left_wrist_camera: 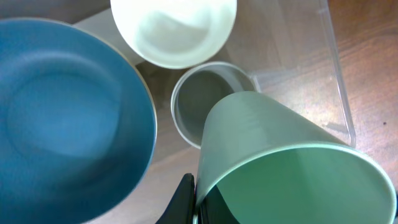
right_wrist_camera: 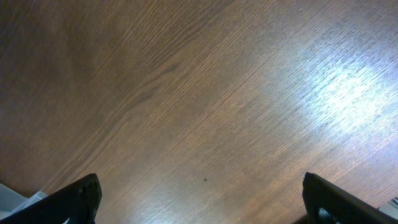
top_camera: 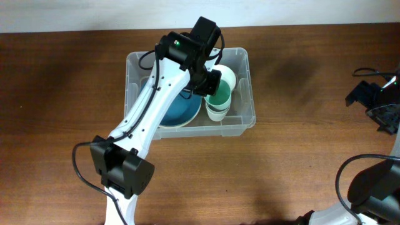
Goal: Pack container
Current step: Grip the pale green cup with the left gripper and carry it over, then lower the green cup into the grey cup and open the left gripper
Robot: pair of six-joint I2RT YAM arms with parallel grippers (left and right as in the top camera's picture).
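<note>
The container (top_camera: 245, 119) is a large clear plastic bin at the table's middle. Inside it lie a blue bowl (top_camera: 181, 111), a white bowl (top_camera: 226, 75) and a pale cup (top_camera: 217, 112). My left gripper (top_camera: 211, 82) reaches into the bin and is shut on the rim of a green cup (top_camera: 219, 94), held tilted above the pale cup. In the left wrist view the fingers (left_wrist_camera: 198, 202) pinch the green cup's wall (left_wrist_camera: 261, 143), with the blue bowl (left_wrist_camera: 62, 124), white bowl (left_wrist_camera: 174, 28) and pale cup (left_wrist_camera: 202, 102) below. My right gripper (right_wrist_camera: 199, 199) is open over bare wood.
The right arm (top_camera: 381, 103) rests at the table's far right edge, well away from the bin. The brown wooden table (top_camera: 300, 169) surrounds the bin. The bin's clear wall (left_wrist_camera: 336, 68) shows at the right of the left wrist view.
</note>
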